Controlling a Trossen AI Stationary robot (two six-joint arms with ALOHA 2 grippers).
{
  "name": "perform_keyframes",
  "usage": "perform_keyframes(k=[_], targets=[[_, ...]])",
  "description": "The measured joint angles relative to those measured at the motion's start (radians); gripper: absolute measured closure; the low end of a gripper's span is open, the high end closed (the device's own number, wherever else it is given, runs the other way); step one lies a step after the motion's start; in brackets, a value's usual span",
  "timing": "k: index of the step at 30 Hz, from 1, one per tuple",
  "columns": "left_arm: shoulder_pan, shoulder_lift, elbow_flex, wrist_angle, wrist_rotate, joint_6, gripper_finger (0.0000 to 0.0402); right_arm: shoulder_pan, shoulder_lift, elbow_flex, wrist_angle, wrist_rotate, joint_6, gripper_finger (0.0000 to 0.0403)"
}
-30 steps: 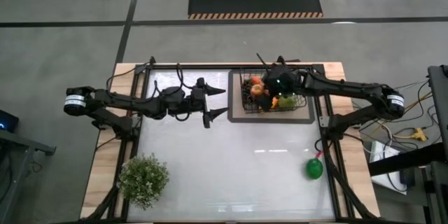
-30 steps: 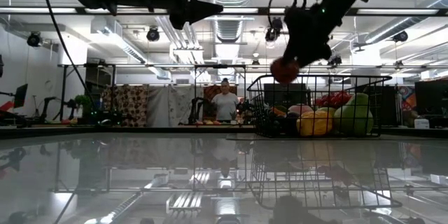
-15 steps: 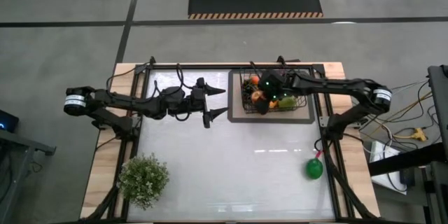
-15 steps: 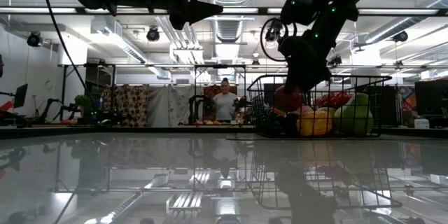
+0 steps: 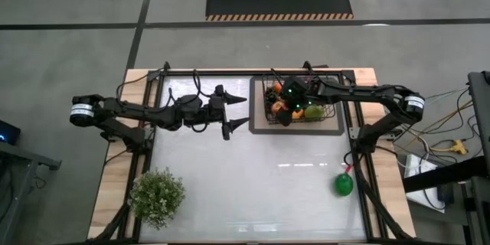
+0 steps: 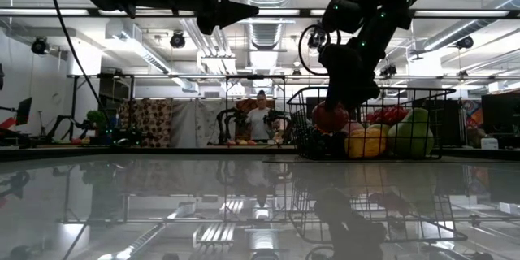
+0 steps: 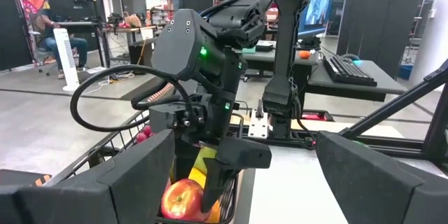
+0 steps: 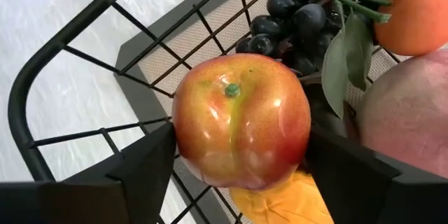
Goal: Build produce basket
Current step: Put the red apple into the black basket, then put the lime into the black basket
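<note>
My right gripper [image 8: 238, 175] is lowered into the wire-mesh basket [image 5: 295, 111] at its left end, fingers [image 8: 119, 182] flanking the red apple [image 8: 241, 119] beside the dark grapes [image 8: 283, 14], though I cannot tell if they grip it. My left gripper [image 5: 236, 112] hovers spread wide, well apart.

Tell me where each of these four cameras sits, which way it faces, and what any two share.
High: overhead, straight down on the table; both arms, basket, plant, pepper.
Low: table height, level toward the room; right claw in the basket, a person behind.
Left wrist: on the raised left arm, facing the right arm; own fingers frame it.
Right wrist: on the right arm above the basket, looking down at the apple and grapes.
Shared: the wrist views and the low view show the apple.
</note>
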State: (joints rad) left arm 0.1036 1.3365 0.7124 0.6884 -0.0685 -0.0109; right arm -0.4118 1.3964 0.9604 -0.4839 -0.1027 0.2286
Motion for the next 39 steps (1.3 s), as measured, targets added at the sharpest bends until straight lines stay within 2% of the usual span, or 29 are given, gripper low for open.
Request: perform_keyframes(k=[6,13,18,25,28,30,39], targets=[[0.000,0.000,0.000,0.001,0.000,0.000,0.0072,0.000,-0.007,0.000,0.001,0.001,-0.001,0.0088],[0.000,0.000,0.000,0.002,0.000,-0.001,0.0072,-0.001,-0.048,0.000,-0.005,-0.005,-0.020,0.0109],[0.000,0.000,0.000,0.003,0.000,-0.001,0.0072,-0.001,-0.085,0.000,-0.015,-0.003,-0.035,0.0175],[0.000,0.000,0.000,0.008,0.000,-0.002,0.0072,-0.001,-0.092,0.000,-0.043,0.070,-0.087,0.0319],[0.000,0.000,0.000,0.009,0.000,-0.002,0.0072,-0.001,-0.069,0.000,-0.041,0.069,-0.101,0.0376],[0.000,0.000,0.000,0.009,0.000,-0.002,0.0072,-0.001,-0.052,0.000,-0.041,0.069,-0.111,0.0387],[0.002,0.000,0.000,0.009,0.000,-0.002,0.0072,-0.001,-0.014,0.008,-0.041,0.073,-0.119,0.0390]])
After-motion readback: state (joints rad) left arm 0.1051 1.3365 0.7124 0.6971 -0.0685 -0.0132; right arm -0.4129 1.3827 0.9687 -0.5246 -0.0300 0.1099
